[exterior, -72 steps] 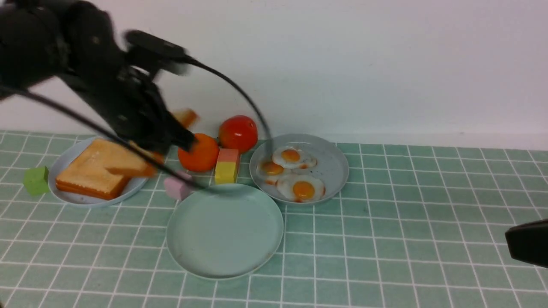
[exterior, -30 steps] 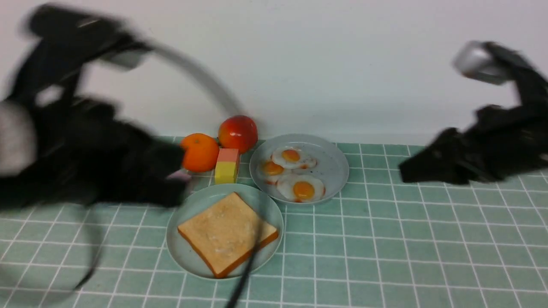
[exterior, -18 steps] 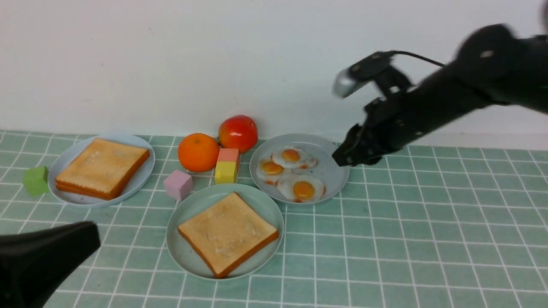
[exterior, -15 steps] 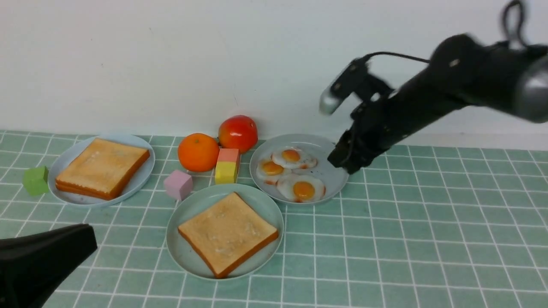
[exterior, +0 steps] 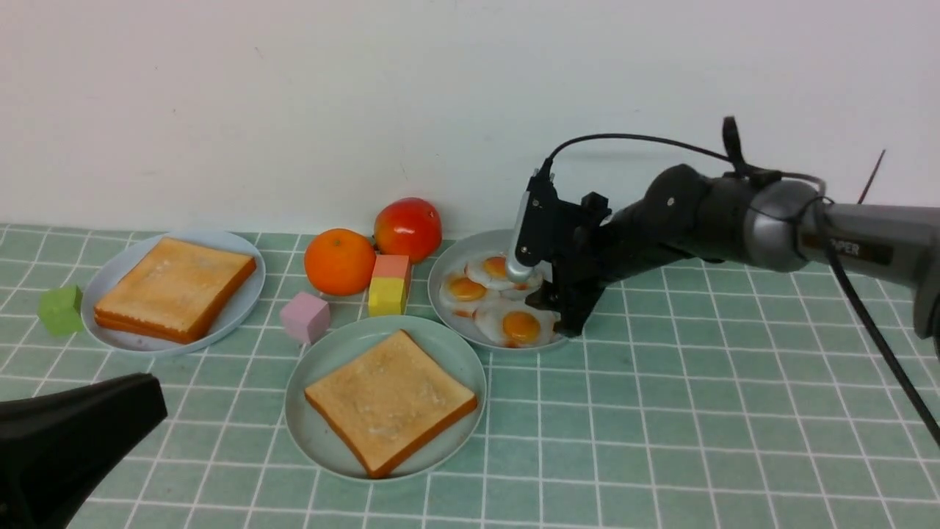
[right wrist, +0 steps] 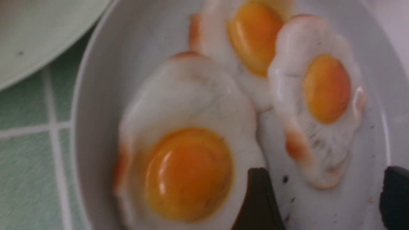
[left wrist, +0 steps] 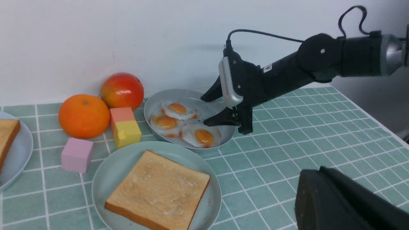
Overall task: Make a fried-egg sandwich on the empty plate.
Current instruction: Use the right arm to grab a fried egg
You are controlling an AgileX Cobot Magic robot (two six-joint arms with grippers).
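Note:
One golden toast slice [exterior: 388,398] lies flat on the mint-green plate [exterior: 454,354] at the front centre. More toast [exterior: 176,286] is stacked on the blue-grey plate at the left [exterior: 242,310]. Three fried eggs [exterior: 520,323] lie on the blue-grey plate [exterior: 580,275] behind it. My right gripper [exterior: 554,312] hangs open just over that plate's right side. In the right wrist view its fingertips [right wrist: 258,195] straddle the edge of one egg [right wrist: 319,127], and the gripper [right wrist: 326,204] holds nothing. My left gripper [exterior: 150,400] is shut and empty, held high at the front left.
An orange [exterior: 340,261] and a red fruit [exterior: 408,228] sit near the back wall. A pink-and-yellow block [exterior: 390,284] and a pink cube [exterior: 305,317] stand between the plates. A green cube [exterior: 62,310] is at the far left.
The left arm laid a toast slice on the mint-green plate and drew back to the front left. The right arm swung in and came down over the egg plate, its jaws spreading wider.

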